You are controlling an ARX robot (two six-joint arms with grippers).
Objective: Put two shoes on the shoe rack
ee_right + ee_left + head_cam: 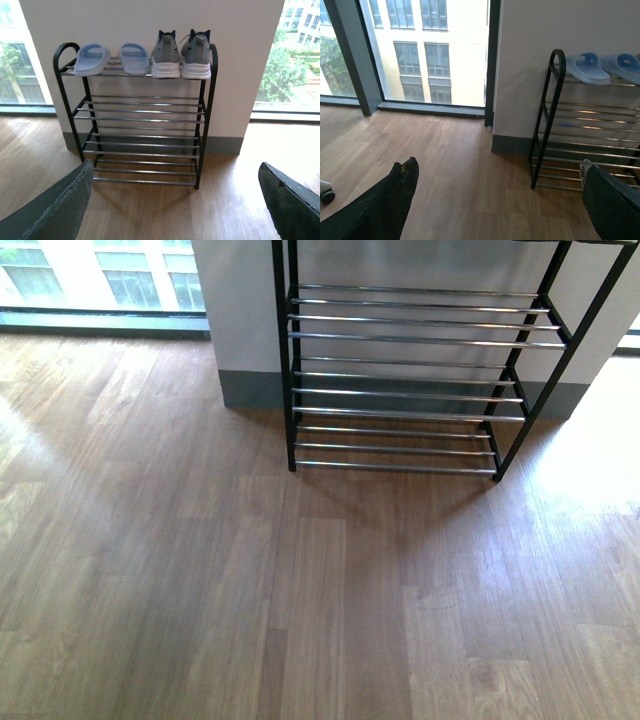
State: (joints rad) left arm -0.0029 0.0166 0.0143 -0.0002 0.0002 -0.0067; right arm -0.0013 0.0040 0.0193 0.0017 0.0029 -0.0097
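— What is seen ahead?
— A black-framed shoe rack (420,380) is set against a pale wall (240,310), on a wooden floor (250,600).
— Is anything held on it?
— Only bare chrome rods are shown; its top is cut off.

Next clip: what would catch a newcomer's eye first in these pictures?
The black-framed rack with chrome rods, standing against the white wall. Its top tier holds a pair of pale blue rubber slides with a pair of grey knit sneakers with white soles beside them; the lower tiers are bare. Both wrist views show open jaws holding nothing.
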